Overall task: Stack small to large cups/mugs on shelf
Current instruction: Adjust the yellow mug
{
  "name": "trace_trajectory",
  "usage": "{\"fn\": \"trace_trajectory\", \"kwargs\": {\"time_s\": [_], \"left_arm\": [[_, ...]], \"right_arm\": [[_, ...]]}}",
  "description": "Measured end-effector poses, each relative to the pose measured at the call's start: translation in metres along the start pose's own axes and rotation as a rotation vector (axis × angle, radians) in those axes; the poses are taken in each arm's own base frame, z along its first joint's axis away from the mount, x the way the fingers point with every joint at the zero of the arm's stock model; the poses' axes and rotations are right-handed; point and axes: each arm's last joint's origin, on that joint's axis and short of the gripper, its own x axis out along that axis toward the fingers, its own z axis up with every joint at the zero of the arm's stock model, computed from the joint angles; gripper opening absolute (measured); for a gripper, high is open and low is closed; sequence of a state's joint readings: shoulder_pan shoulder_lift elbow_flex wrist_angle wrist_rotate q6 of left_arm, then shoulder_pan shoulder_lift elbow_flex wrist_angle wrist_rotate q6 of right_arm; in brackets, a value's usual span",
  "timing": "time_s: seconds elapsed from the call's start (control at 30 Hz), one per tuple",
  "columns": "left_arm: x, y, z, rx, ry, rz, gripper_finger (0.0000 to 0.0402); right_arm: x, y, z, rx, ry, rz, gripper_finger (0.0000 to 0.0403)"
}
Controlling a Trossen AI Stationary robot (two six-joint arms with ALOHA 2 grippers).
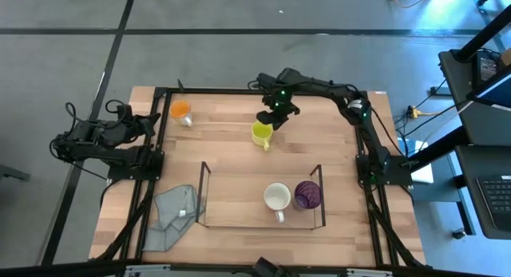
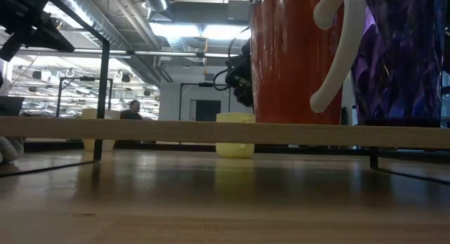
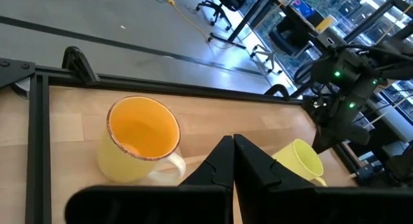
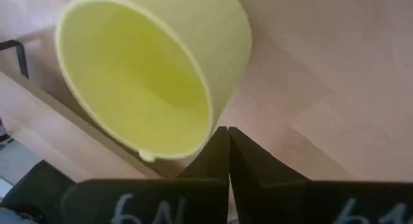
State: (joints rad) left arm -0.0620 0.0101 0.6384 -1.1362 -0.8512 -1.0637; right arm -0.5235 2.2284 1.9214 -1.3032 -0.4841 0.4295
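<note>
Currently at the grasp stage for the pale yellow ceramic mug (image 1: pixel 261 135), upright on the wooden tabletop (image 1: pixel 231 153) just above centre of the high view, well apart from the shelf.

Right end effector (image 1: pixel 267 120) directly above-right of that mug, fingers pressed together at its rim. No gap visible between them in the right wrist view. Cannot tell whether any wall or handle is actually pinched.

Left end effector (image 1: pixel 148 125) parked at the upper left edge, fingers closed on nothing, near the small orange cup (image 1: pixel 181 111) with its pale outer wall.

Risks, as judged:
- Closed fingers beside the rim rather than around it: lift comes up empty, or nudges the mug over.
- Thin pinch on rim or handle: mug swings or slips during carry, drops onto the tabletop.
- Carry path toward the long wooden shelf (image 1: pixel 204 189) at lower centre: low travel would clip a dark metal end frame.
- Placement close to the white handled mug (image 1: pixel 277 197): knock against it or the ribbed purple tumbler (image 1: pixel 307 195) just beside it.

Containers:
- Shelf: white mug and purple tumbler at its right end; left part bare.
- Yellow mug, orange cup, white mug: nothing inside.
- Purple tumbler: interior too dark to tell.
</note>
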Motion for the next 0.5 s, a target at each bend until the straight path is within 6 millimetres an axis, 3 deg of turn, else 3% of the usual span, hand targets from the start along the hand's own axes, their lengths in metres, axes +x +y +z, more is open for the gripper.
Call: {"fn": "trace_trajectory", "kwargs": {"time_s": [0.2,0.5], "left_arm": [[0.0,0.0,0.0,-0.001,0.002,-0.001,0.0],[0.0,0.0,0.0,-0.004,0.003,-0.002,0.0]], "right_arm": [[0.013,0.01,-0.001,-0.042,-0.014,0.023,0.0004],[0.028,0.044,-0.005,-0.116,-0.076,0.116,0.0004]]}}
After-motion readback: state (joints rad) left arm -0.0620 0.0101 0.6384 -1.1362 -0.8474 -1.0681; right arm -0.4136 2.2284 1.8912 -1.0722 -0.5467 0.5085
